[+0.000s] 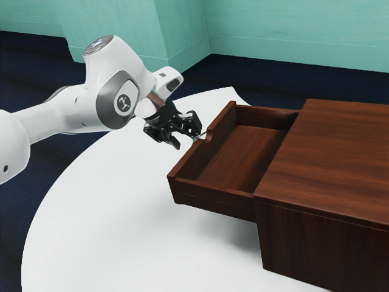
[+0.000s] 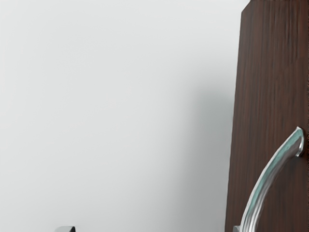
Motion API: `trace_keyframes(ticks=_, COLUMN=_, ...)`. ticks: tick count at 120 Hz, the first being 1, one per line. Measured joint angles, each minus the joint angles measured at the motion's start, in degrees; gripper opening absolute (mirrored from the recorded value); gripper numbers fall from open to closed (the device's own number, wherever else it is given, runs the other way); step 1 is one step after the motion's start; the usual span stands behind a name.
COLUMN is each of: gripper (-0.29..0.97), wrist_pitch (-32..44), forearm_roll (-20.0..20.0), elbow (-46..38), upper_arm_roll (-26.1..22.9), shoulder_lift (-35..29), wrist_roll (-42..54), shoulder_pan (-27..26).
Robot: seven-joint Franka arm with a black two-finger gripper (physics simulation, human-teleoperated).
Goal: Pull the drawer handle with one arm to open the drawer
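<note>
Your black two-finger tool (image 1: 186, 134) stands with its fingers spread wide and holds nothing. Just beyond its tips is the curved silver metal handle (image 1: 201, 136) (image 2: 266, 186). The exterior view shows only a small piece of it, and in the wrist view its lower end is cut off. Whether a fingertip touches it, you cannot tell. Behind the handle, the dark brown wooden drawer (image 1: 228, 161) is pulled far out of its dark wooden cabinet (image 1: 340, 182). Under the tool lies the white round tabletop (image 1: 109, 231).
</note>
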Motion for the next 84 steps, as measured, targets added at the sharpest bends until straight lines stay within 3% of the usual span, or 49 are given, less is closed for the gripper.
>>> trace_keyframes(ticks=44, gripper=0.51, wrist_pitch=-0.1, forearm_roll=-1.2, elbow=0.0, upper_arm_roll=0.1, shoulder_lift=-0.1, wrist_roll=0.2, shoulder_pan=0.0)
trace_keyframes(ticks=84, gripper=0.55, wrist_pitch=0.0, forearm_roll=-1.1, elbow=0.5, upper_arm_roll=0.0, shoulder_lift=-0.8, wrist_roll=0.5, shoulder_pan=0.6)
